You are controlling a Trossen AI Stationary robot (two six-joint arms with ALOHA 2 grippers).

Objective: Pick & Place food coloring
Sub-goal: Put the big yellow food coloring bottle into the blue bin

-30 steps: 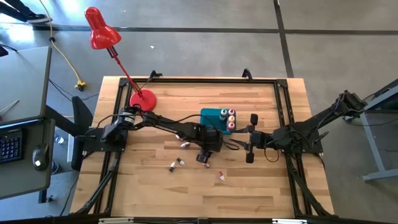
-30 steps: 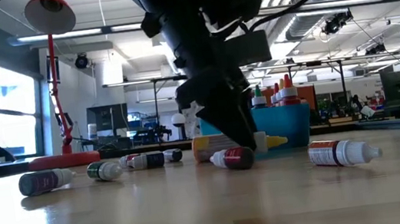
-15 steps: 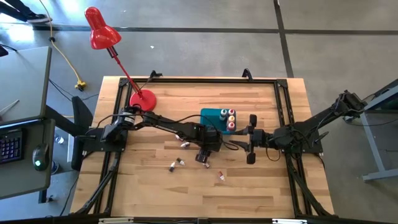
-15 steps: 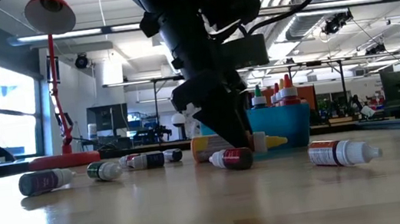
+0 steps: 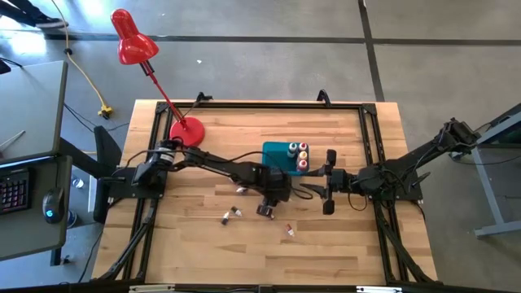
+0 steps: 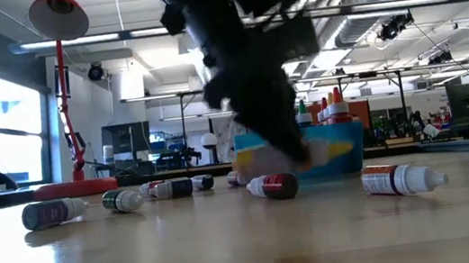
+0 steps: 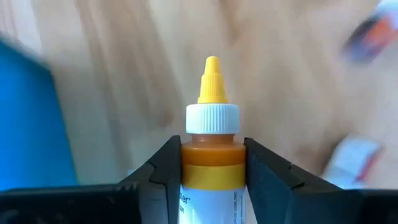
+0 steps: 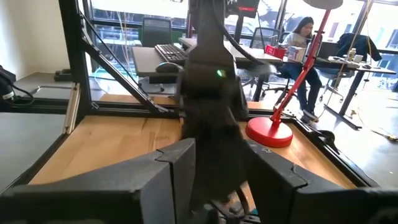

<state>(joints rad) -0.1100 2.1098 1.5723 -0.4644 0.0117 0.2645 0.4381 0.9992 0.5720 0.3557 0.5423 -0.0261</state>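
My left gripper (image 5: pixel 267 207) (image 7: pixel 211 149) is near the table's middle, shut on a yellow-orange food coloring bottle (image 7: pixel 212 155) with a white ribbed cap and a yellow tip. In the low view the bottle (image 6: pixel 285 157) is a blur in front of the blue bin (image 6: pixel 337 150). Other food coloring bottles lie on their sides on the wood (image 6: pixel 53 212) (image 6: pixel 271 187) (image 6: pixel 401 178) (image 5: pixel 232 214) (image 5: pixel 289 231). Several stand upright in the bin (image 5: pixel 303 155). My right gripper (image 5: pixel 329 181) (image 8: pixel 214 149) waits open, right of the bin, touching nothing. My left gripper pinches the bottle between its two fingers (image 7: pixel 165 171) at the orange shoulder (image 7: pixel 211 163), just below the white cap. The bottle lies along the fingers with its tip pointing away from the wrist. In the low view it seems just clear of the table.
The blue bin (image 5: pixel 281 155) stands just beyond my left gripper toward the far edge. A red desk lamp has its base (image 5: pixel 186 129) on the far left of the table. Black rails (image 5: pixel 244 104) frame the table. Bare wood lies toward the near edge.
My left gripper, shut around the yellow-orange bottle that lay on the table, has raised it off the wood and swung it a little toward the bin. The move is fast enough to blur. The other bottles have stayed put.
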